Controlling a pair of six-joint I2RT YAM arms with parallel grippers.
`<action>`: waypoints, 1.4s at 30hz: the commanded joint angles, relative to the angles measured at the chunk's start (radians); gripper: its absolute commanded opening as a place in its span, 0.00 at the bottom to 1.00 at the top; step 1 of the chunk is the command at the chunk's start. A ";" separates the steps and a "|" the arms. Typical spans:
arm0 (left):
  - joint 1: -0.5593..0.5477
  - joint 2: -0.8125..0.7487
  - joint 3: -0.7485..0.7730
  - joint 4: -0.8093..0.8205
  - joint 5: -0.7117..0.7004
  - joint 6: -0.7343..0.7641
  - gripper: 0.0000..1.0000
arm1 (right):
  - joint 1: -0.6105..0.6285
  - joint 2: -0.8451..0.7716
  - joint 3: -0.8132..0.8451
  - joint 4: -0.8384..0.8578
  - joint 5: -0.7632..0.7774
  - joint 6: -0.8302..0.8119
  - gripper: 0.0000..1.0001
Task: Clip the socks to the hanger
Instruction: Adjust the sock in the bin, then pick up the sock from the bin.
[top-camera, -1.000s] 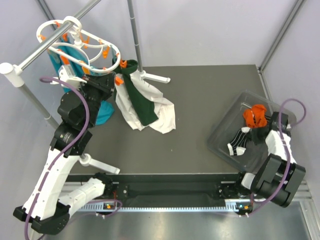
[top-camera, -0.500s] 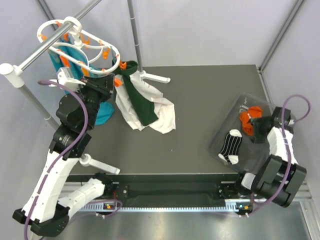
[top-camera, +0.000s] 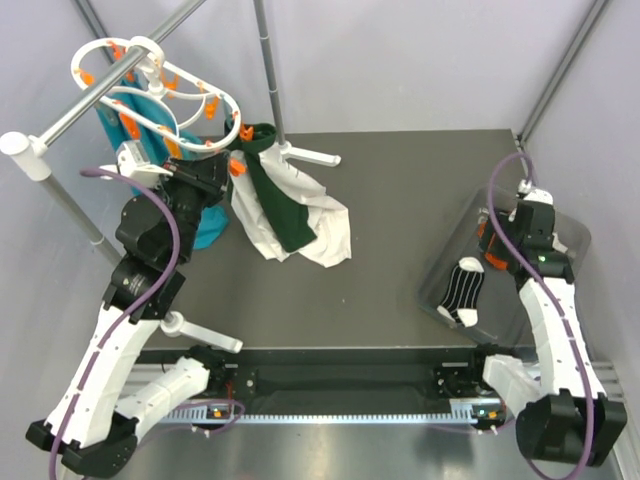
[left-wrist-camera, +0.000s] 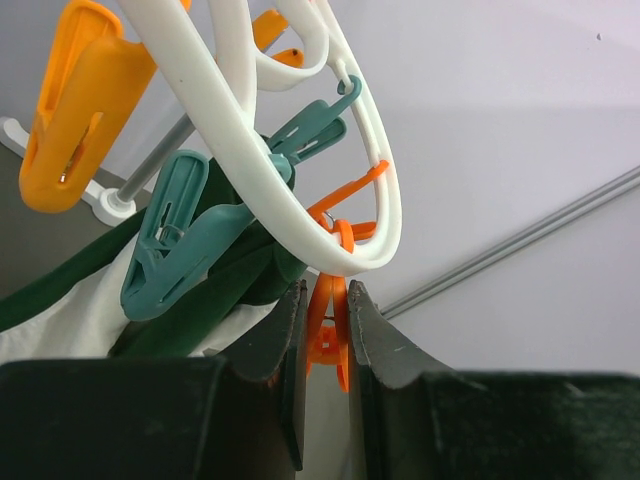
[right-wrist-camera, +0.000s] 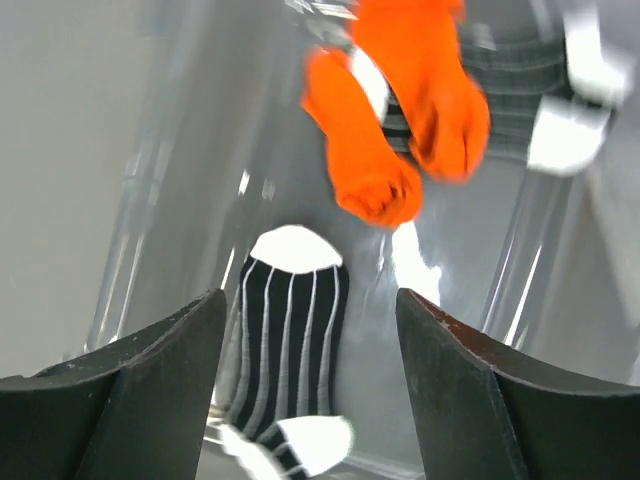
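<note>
Left gripper (left-wrist-camera: 327, 312) pinches a hanger (left-wrist-camera: 250, 150) clip (left-wrist-camera: 328, 350); right gripper (right-wrist-camera: 308, 300) gapes wide, empty.
Socks (right-wrist-camera: 400, 120) lie in the bin (top-camera: 443, 268) at the right edge of the table (top-camera: 400, 180), under the right gripper; the hanger hangs far left.

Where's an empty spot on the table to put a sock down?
The widest bare table lies in the middle, between the white and green cloths and the clear bin. The back right corner behind the bin is bare too. The back left is crowded: the left gripper pinches an orange clip under the hanger.
</note>
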 joint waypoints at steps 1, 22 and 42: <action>-0.004 -0.016 -0.047 -0.038 0.054 0.011 0.00 | 0.027 -0.069 0.007 0.097 -0.128 -0.432 0.68; -0.006 -0.013 -0.107 0.034 0.142 -0.052 0.00 | 0.180 -0.053 -0.172 -0.171 -0.227 -1.439 0.60; -0.006 -0.025 -0.090 0.020 0.114 -0.035 0.00 | 0.255 0.170 -0.229 -0.061 -0.311 -1.433 0.59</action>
